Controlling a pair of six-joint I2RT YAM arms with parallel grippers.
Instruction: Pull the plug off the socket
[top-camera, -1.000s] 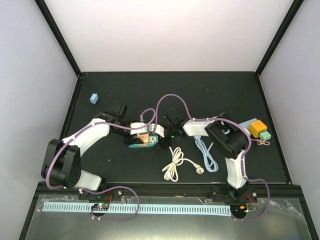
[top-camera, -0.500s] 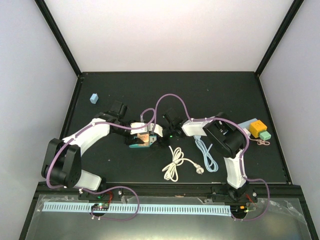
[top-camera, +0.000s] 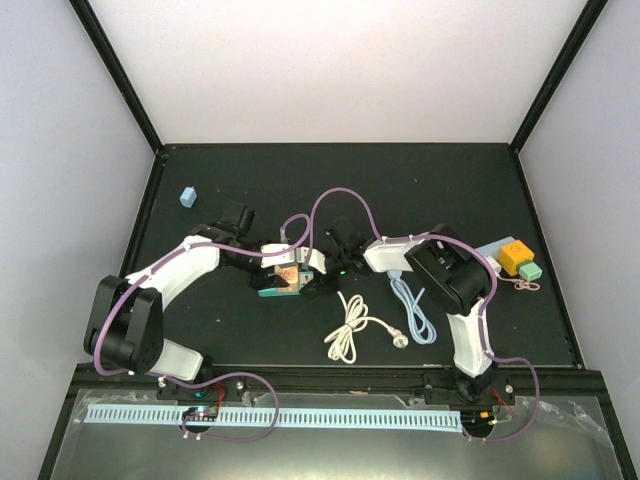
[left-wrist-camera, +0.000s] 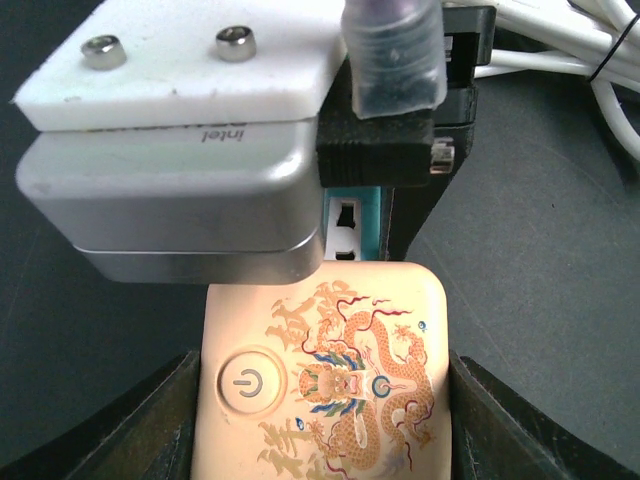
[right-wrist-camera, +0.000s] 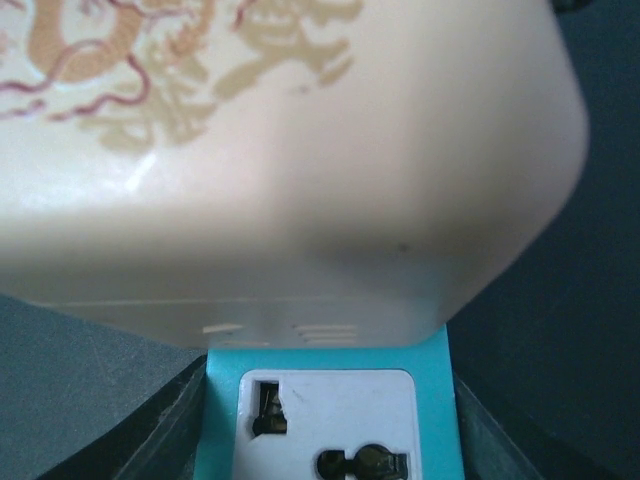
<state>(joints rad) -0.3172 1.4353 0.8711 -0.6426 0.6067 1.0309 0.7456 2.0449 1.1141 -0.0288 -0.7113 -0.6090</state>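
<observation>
The left gripper (left-wrist-camera: 320, 410) had its jaws spread only as wide as the plug (left-wrist-camera: 330, 385). One dark finger pressed on each side of the plug's cream, dragon-printed body, so the jaws were clamped on it. The right gripper (right-wrist-camera: 328, 420) had its jaws closed on the teal socket (right-wrist-camera: 330, 445), a finger tight against each long edge, with the plug's rounded end just above them. The plug sat seated in the socket near the middle of the black surface (top-camera: 250, 180), where the two grippers met from either side.

There was one plug and one socket. Two coiled cables lay loose on the near side of them, one white (top-camera: 346, 327) and one pale blue (top-camera: 412, 306), side by side and apart from the socket. There were three small blocks. A pale blue cube (top-camera: 187, 197) sat alone at the far left. An orange block (top-camera: 515, 257) and a green block (top-camera: 530, 271) sat together at the right edge.
</observation>
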